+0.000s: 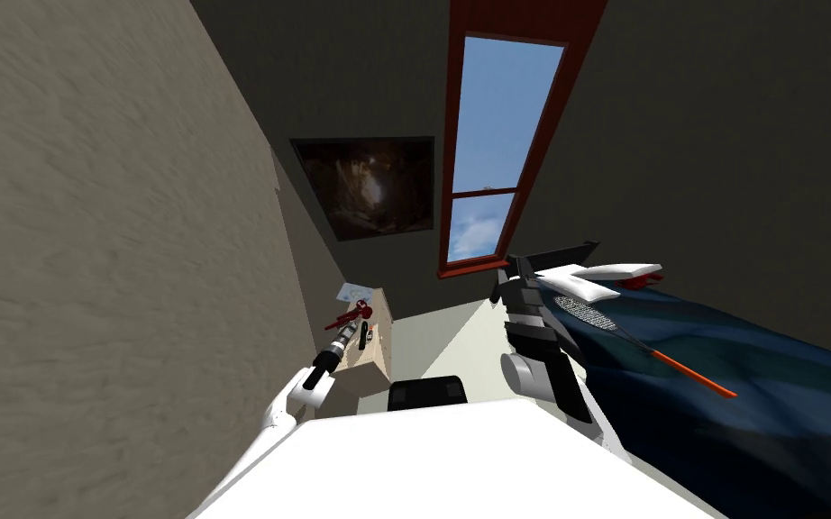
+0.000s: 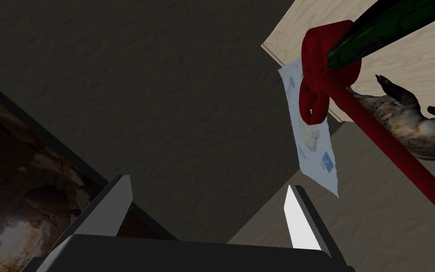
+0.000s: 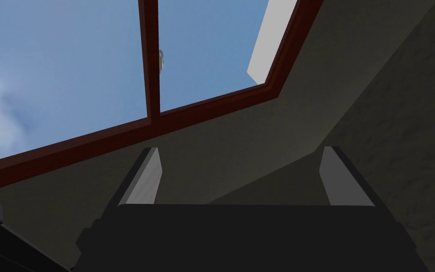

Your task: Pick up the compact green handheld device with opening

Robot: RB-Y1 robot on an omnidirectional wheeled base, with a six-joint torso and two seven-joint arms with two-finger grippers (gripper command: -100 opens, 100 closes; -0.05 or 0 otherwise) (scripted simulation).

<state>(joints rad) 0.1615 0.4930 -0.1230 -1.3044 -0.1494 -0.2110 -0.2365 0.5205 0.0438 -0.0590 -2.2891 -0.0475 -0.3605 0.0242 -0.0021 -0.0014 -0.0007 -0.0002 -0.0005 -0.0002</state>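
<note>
Left gripper [image 2: 206, 182], fingers spread, near cabinet [image 2: 429, 61], presumably lining up; green device [image 2: 372, 35] lies atop it. Right gripper [image 3: 240, 148] idle, spread.

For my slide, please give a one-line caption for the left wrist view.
Open left gripper facing a pale wooden top with the green device, a red tool and a printed sheet.

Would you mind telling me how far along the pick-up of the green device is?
Done: the left gripper is out by the light wooden table, fingers open. In hand: the approach; the green device lies on the table by a red tool, off to one side of the fingers, not between them. Left: line up, close, lift. The right gripper hangs open, empty.
</note>
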